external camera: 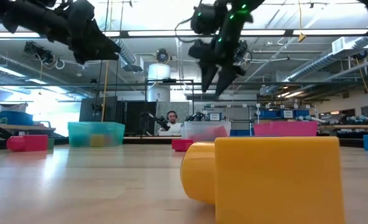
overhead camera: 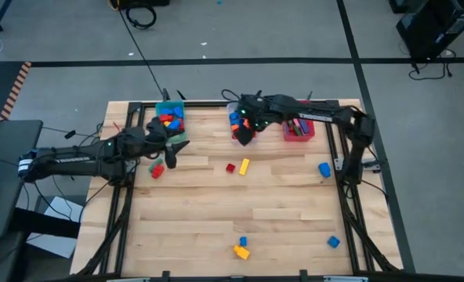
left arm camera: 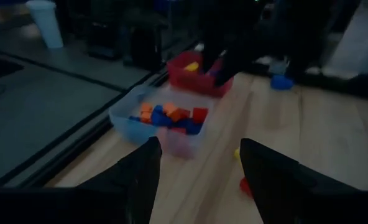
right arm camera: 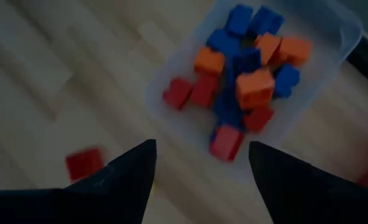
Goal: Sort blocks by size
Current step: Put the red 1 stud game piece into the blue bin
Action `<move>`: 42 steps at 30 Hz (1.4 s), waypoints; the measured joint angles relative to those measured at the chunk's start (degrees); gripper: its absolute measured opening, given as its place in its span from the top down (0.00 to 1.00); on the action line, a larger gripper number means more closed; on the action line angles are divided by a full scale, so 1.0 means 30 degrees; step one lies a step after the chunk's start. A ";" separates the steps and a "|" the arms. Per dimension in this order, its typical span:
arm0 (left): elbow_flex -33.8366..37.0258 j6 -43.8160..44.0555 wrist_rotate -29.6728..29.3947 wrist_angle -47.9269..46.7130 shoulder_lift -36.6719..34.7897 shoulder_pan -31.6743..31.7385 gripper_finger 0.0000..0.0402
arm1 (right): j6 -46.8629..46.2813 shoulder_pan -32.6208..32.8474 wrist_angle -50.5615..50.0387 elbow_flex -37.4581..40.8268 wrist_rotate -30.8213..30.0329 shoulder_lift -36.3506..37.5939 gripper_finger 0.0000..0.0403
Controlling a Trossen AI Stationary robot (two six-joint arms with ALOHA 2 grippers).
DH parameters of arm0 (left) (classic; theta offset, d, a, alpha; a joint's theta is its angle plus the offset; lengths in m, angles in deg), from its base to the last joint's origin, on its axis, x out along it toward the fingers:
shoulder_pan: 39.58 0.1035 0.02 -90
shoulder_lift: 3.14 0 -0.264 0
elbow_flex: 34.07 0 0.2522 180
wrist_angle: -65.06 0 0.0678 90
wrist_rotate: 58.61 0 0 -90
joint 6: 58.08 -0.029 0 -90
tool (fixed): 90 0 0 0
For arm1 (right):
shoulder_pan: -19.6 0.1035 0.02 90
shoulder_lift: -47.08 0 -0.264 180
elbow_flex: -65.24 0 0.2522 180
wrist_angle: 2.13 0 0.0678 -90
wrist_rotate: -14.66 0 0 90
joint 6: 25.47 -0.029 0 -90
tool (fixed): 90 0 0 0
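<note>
Right gripper (right arm camera: 199, 165) open above clear bin (right arm camera: 333, 81)

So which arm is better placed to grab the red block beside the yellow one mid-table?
Probably the right: its open, empty end effector hangs over the clear bin, just behind the red block. The left end effector is farther off.

bins (overhead camera: 169, 117) crowd rear edge — table (overhead camera: 216, 219) centre open

Pale smooth wooden table (overhead camera: 216, 211); glossy plastic blocks (right arm camera: 246, 74).
</note>
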 joint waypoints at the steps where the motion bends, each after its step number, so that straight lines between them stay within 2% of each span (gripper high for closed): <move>1: -0.0361 -0.0070 -0.0159 -0.0526 0.0245 -0.0028 0.43 | -0.0025 0.0164 0.0066 0.0516 0.0007 0.0481 0.33; 5: -0.2287 0.0713 -0.1748 -0.3187 0.1673 -0.0539 0.43 | -0.1020 0.1066 0.1572 0.3835 -0.0543 0.3182 0.33; 10: -0.4808 0.1269 -0.3590 -0.6603 0.4344 -0.1622 0.43 | -0.4087 0.2967 0.2870 0.8308 -0.0654 0.7098 0.33; 15: -0.7505 0.5271 -0.4844 -1.1409 0.7481 -0.1841 0.43 | -0.7685 0.5319 0.2667 1.1684 -0.2342 1.0466 0.35; 21: -0.9897 0.9477 -0.4717 -1.7320 1.0311 -0.1749 0.43 | -1.1360 0.7994 0.2616 1.4378 -0.2560 1.3575 0.37; 24: -0.9782 1.0233 -0.4372 -1.9257 1.0881 -0.1710 0.43 | -1.2584 0.9116 0.2683 1.5052 -0.2753 1.4567 0.37; 30: -0.7717 1.2435 -0.2478 -2.0029 1.0777 -0.1710 0.43 | -1.3577 1.0485 0.2530 1.5373 -0.3957 1.5312 0.37; 37: -0.5264 1.5659 -0.0437 -2.0414 1.0431 -0.1710 0.43 | -1.3535 1.0664 0.2591 1.5380 -0.4007 1.5305 0.38; 42: -0.4147 1.6696 0.1212 -1.9873 1.0429 -0.1711 0.43 | -1.3528 1.0664 0.2700 1.5388 -0.4014 1.5291 0.38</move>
